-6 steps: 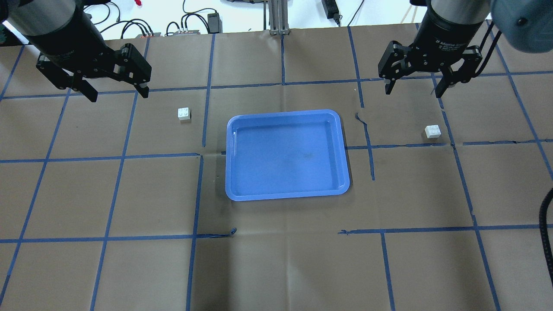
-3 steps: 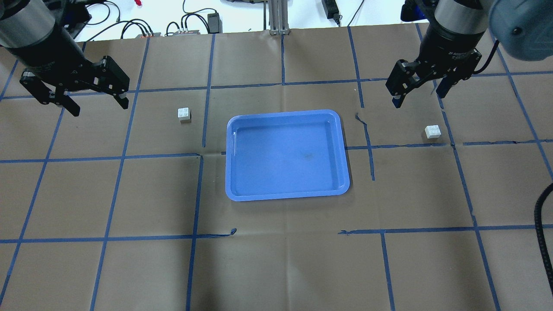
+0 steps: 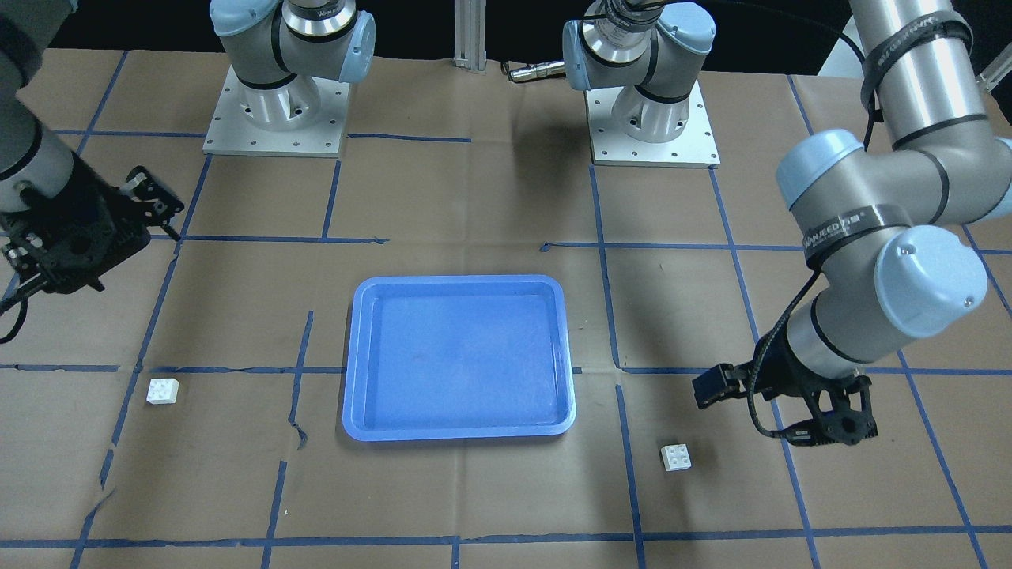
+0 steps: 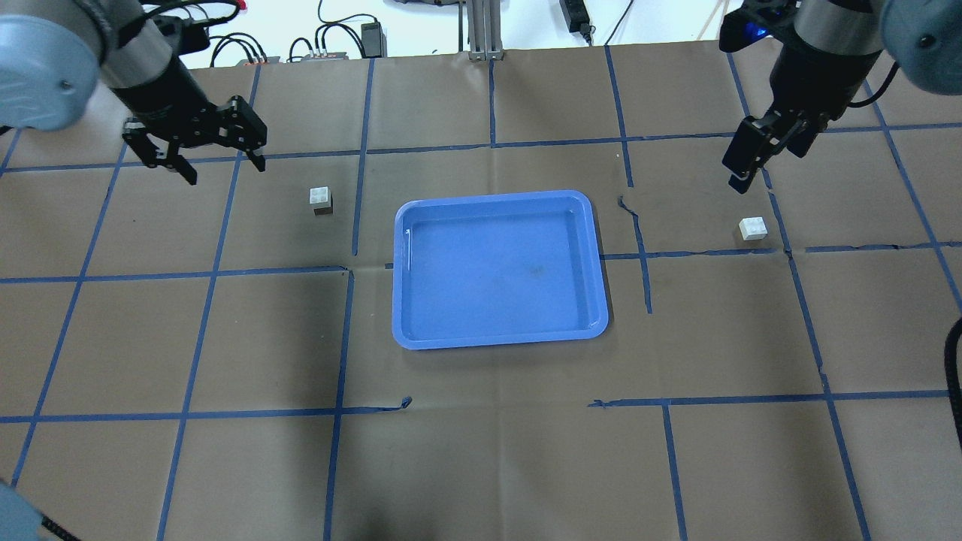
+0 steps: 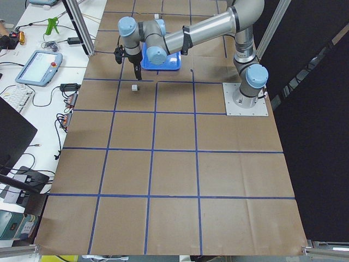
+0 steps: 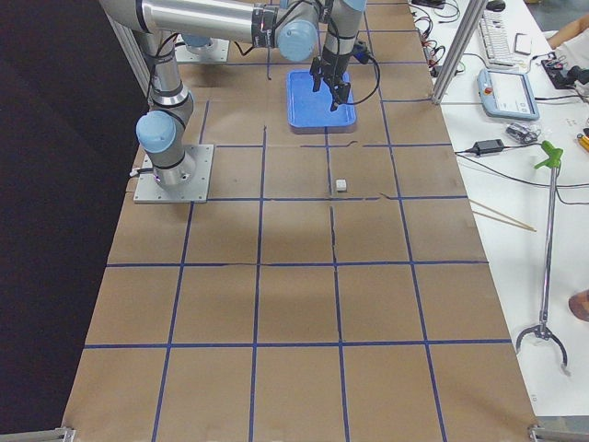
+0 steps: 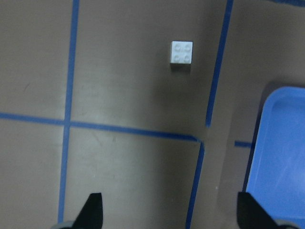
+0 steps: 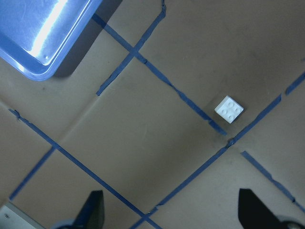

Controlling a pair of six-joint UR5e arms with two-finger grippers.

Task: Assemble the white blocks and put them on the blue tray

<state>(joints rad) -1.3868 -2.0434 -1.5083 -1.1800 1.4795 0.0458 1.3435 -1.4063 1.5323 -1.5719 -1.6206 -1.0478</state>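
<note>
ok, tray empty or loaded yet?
Empty. The tray is bare inside; one block sits outside its rim on the left, the other block on the right.

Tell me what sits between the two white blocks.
The blue tray lies between the left white block and the right white block, touching neither; the overhead view shows it.
</note>
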